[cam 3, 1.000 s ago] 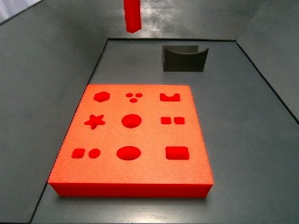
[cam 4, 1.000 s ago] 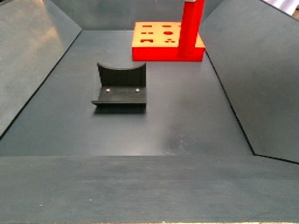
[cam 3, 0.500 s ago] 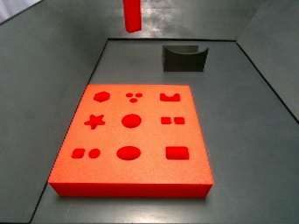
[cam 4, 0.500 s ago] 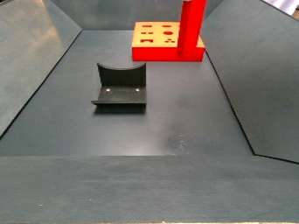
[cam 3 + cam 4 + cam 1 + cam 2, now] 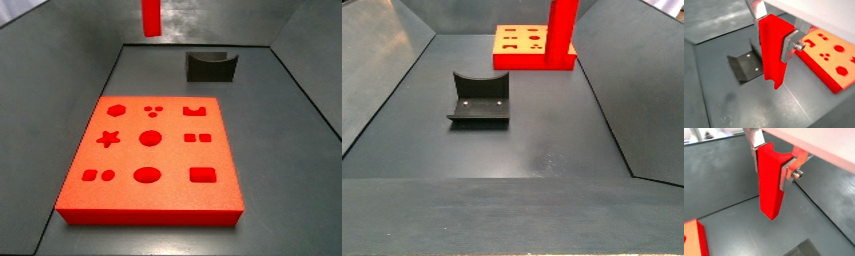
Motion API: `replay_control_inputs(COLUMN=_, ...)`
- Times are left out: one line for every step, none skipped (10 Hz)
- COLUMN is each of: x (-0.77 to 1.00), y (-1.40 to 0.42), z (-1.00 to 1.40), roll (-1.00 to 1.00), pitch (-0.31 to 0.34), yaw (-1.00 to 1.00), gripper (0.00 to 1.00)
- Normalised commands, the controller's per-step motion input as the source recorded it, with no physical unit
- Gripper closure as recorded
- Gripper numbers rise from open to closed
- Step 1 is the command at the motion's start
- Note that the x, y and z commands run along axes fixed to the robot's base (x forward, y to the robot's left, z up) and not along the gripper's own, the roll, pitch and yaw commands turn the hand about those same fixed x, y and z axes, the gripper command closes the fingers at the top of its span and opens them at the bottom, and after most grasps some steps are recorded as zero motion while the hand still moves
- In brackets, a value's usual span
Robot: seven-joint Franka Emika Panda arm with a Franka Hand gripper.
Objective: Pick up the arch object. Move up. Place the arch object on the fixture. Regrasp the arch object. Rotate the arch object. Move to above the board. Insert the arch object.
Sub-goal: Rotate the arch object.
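Observation:
The arch object is a bright red bar hanging upright, both its ends notched, with my gripper shut on its upper part. The other wrist view shows the arch object the same way, clamped in the gripper between silver fingers. In both side views only the bar shows, high above the floor; the gripper is out of frame. The dark fixture stands empty on the floor. The red-orange board lies flat with its cutouts open.
Sloping grey walls enclose the dark floor. The board's edge shows at a corner of a wrist view. The bar hangs over the far end of the pen, between the fixture and the board.
The held bar looks slightly wider in a side view, as if turned a little about its long axis. Board and fixture have not moved.

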Motion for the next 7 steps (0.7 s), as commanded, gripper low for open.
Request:
replay_control_inputs(x=0.0, y=0.01, z=0.0, roll=-0.14, pitch=0.042, yaw=-1.0, gripper=1.0)
replay_control_inputs(x=0.0, y=0.01, z=0.0, roll=-0.15, pitch=0.043, yaw=-0.78, gripper=1.0)
replay_control_inputs(x=0.0, y=0.01, z=0.0, roll=-0.15, pitch=0.042, yaw=-0.55, gripper=1.0)
replay_control_inputs(x=0.0, y=0.01, z=0.01, roll=-0.14, pitch=0.041, yaw=-0.32, gripper=1.0)
replay_control_inputs(x=0.0, y=0.01, z=0.01, roll=-0.14, pitch=0.041, yaw=-0.21, gripper=1.0)
replay_control_inputs(x=0.0, y=0.0, z=-1.0, roll=-0.34, pitch=0.04, yaw=-0.15, gripper=1.0)
replay_control_inputs(x=0.01, y=0.0, z=-1.0, roll=-0.33, pitch=0.02, yaw=-0.1, gripper=1.0)
